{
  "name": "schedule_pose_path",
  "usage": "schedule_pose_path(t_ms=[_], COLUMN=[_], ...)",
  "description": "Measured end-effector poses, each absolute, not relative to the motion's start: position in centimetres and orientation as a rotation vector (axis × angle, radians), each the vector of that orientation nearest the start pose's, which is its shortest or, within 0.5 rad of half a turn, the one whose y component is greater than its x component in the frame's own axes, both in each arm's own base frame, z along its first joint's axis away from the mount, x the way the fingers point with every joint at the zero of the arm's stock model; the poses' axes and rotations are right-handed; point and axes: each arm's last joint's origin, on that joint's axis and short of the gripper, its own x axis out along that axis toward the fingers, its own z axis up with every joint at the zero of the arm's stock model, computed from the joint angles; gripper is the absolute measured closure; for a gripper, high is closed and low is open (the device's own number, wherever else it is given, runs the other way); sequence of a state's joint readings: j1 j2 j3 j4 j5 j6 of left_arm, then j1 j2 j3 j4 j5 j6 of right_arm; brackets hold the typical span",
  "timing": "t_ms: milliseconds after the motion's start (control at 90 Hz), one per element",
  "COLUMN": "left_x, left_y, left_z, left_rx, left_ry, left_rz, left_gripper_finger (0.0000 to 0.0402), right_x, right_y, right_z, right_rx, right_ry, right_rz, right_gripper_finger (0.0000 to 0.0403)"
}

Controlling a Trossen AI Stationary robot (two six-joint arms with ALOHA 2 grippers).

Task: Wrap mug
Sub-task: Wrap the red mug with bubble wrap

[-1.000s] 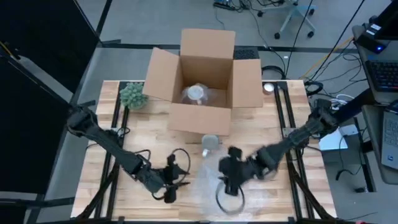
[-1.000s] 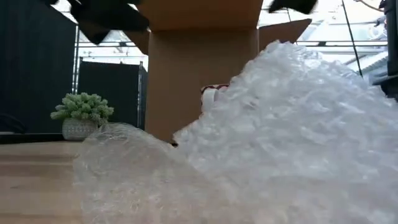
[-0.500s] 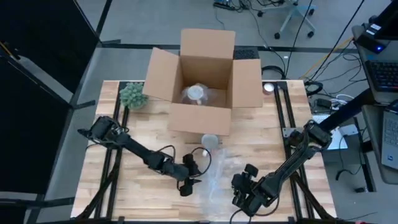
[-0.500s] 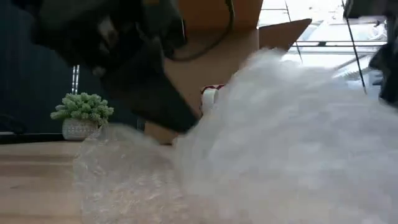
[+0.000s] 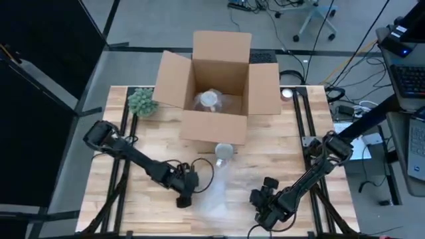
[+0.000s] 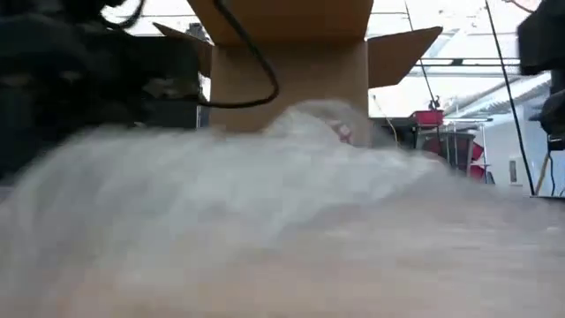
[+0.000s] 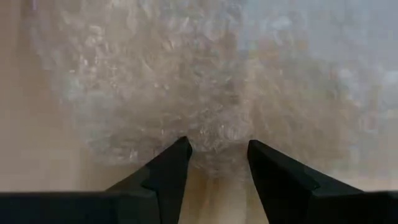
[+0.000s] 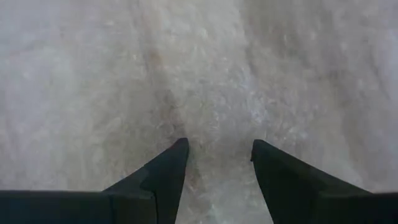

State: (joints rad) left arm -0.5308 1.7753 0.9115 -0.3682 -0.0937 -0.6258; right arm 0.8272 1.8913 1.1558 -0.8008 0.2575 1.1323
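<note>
High view, left to right: potted plant (image 5: pixel 141 101) at the table's (image 5: pixel 279 149) far left corner, open cardboard box (image 5: pixel 216 86) at centre back holding a pale wrapped item (image 5: pixel 211 100). Mug (image 5: pixel 224 152) just in front of the box, touching the far end of the bubble wrap (image 5: pixel 216 189). Left gripper (image 5: pixel 184 197) at the wrap's left edge, fingers (image 7: pixel 168 171) apart over it; right gripper (image 5: pixel 264 214) near its right side, fingers (image 8: pixel 165 174) spread too. Mug well apart from both.
</note>
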Motion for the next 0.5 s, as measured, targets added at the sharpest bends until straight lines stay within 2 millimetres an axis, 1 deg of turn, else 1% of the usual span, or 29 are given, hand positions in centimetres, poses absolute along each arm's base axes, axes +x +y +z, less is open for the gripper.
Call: schedule_pose_path(t_ms=[89,256,378,500], left_x=[25.5,22.9,21.8,21.0], left_y=[-15.8,-15.7,-15.1,-14.5], left_z=[13.4,14.4,14.7,14.7], left_rx=[-0.168,-0.114,-0.071,-0.047], left_ry=[1.283,1.42,1.502,1.578], left_rz=[0.007,0.06,0.129,0.21], left_gripper_finger=[0.024,0.024,0.024,0.024], right_x=[21.7,20.7,20.7,21.3], right_y=[23.3,22.7,21.8,20.7], right_z=[14.4,15.3,15.4,15.7], right_rx=[0.093,-0.031,-0.094,-0.084], right_ry=[1.394,1.5,1.512,1.531], right_rz=[-0.323,-0.275,-0.329,-0.38], right_gripper_finger=[0.0232,0.0232,0.0232,0.0232])
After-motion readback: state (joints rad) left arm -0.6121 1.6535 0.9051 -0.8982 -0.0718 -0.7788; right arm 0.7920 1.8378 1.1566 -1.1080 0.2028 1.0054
